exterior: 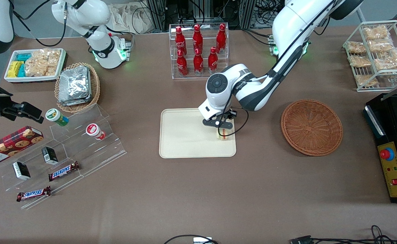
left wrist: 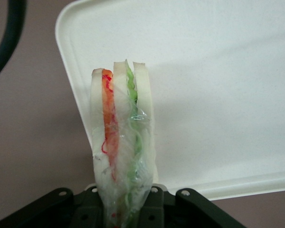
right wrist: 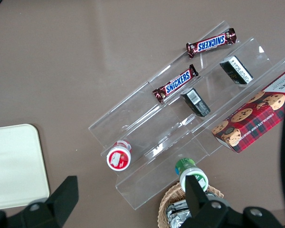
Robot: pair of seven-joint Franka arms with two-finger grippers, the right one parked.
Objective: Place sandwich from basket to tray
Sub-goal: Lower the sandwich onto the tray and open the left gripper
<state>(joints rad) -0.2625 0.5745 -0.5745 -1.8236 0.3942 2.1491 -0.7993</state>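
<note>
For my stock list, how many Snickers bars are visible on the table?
2. One Snickers bar lies on the clear stepped display stand; the other Snickers bar lies nearer the front camera, at the stand's lowest edge. The gripper holds the sandwich over the tray.

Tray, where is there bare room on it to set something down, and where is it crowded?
Most of the tray is bare: the whole stretch from its middle to the edge toward the parked arm's end. It is crowded only at the edge nearest the basket, where the gripper holds the sandwich upright between its jaws.
</note>
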